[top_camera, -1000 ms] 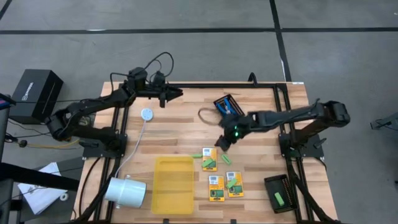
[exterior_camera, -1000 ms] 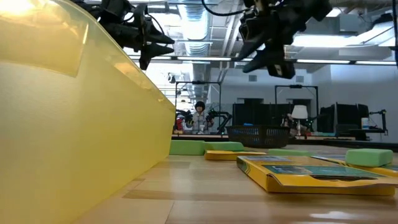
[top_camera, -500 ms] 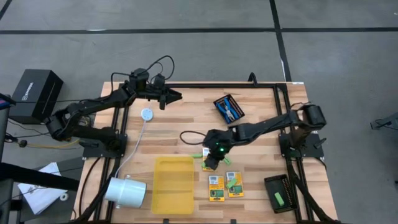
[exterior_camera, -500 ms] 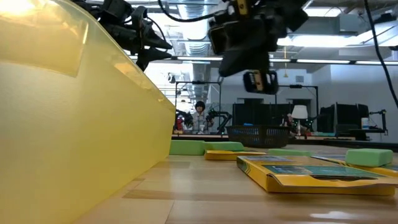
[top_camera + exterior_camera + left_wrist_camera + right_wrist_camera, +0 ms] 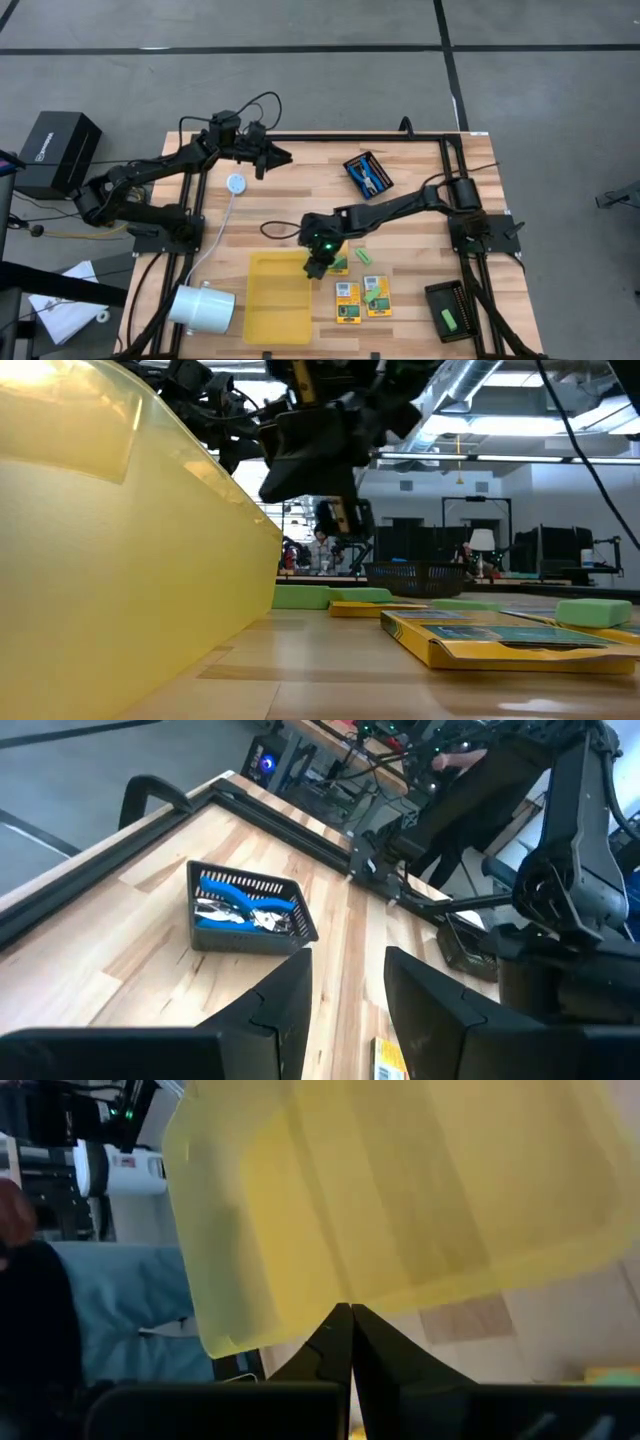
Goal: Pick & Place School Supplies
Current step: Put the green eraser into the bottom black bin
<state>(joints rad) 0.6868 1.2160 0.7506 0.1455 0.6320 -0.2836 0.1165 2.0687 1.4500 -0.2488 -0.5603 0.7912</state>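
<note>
A wooden table point(image 5: 300, 190) seen from above, with two dark robot arms reaching over it. The largest thing on it is a flat yellow tray point(image 5: 277, 297) near the front edge, with a white cup point(image 5: 203, 306) lying beside it. The right arm stretches across to the tray's corner, and the right gripper point(image 5: 316, 266) hangs there with its fingers point(image 5: 372, 1342) pressed together and nothing between them. The left gripper point(image 5: 281, 155) waits near the back edge, its fingers point(image 5: 282, 1005) apart and empty. Just beside the tray lie three yellow-and-green crayon boxes: one point(image 5: 337, 262) next to the right gripper, and two point(image 5: 348, 301) point(image 5: 377, 296) nearer the front, side by side. These look like light, stiff cardboard lying flat, so they probably want a pinch across the narrow sides; the printed faces may be slippery. Short green blocks lie nearby: two point(image 5: 365, 256) on the wood, two point(image 5: 377, 295) on boxes. They appear small, light and rigid, and flat-sided, so gripping across the middle seems safest. Another block point(image 5: 449, 320) sits in a black mesh tray point(image 5: 447, 311) at the right front corner. Blue-handled pliers point(image 5: 368, 176) rest in a second mesh tray point(image 5: 366, 174) near the back; metal and heavier, they are best taken at the handles.
</note>
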